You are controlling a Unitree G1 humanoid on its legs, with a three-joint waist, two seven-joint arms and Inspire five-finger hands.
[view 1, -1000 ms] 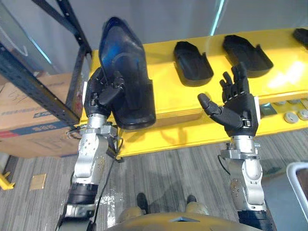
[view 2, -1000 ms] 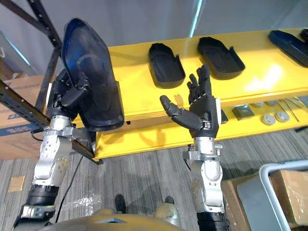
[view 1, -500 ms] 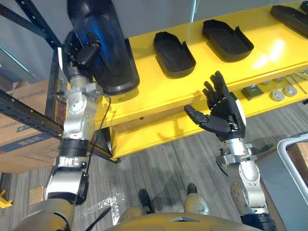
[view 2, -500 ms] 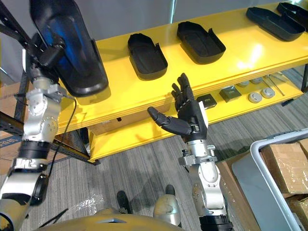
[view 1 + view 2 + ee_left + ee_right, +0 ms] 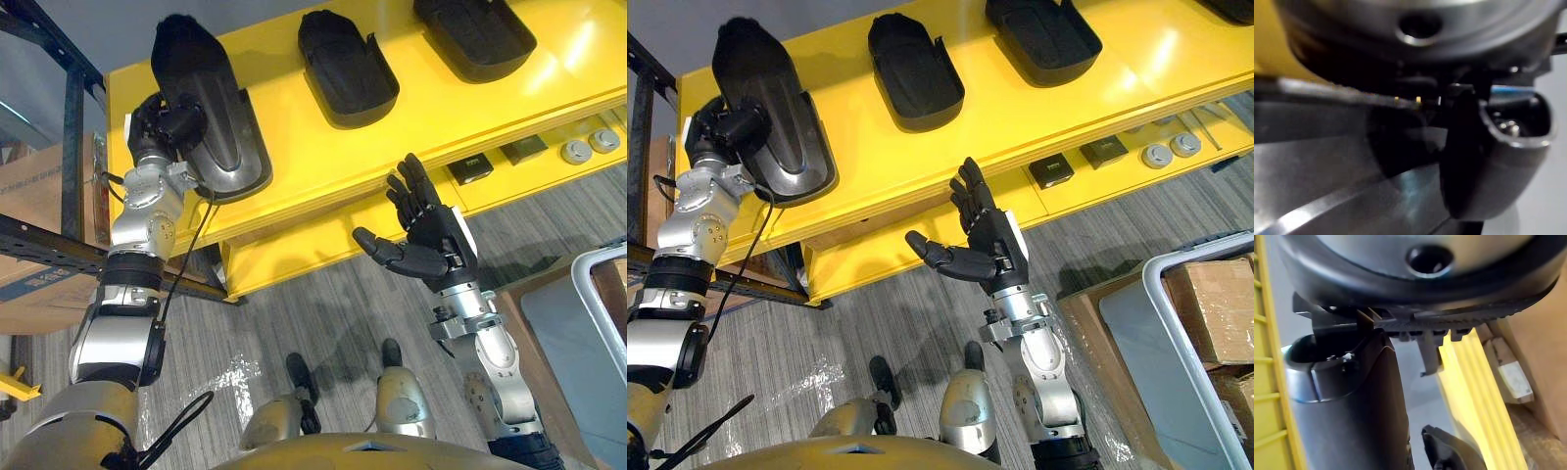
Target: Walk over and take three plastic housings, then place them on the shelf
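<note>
Progress looks late to us: at upper left our left hand (image 5: 157, 117) curls its fingers round one long black plastic housing (image 5: 211, 113), over the glossy yellow bench (image 5: 294, 157). A second black housing (image 5: 345, 54) lies at top centre. Our right hand (image 5: 431, 245) hovers spread and empty at centre right, and a third housing (image 5: 477, 29) lies at top right. We judge the second and third shelved already.

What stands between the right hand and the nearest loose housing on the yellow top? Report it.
Nothing visible. The open right hand hangs before the front edge of the yellow top; the nearest loose housing lies beyond bare yellow surface. The left hand grips another housing off to the side.
</note>
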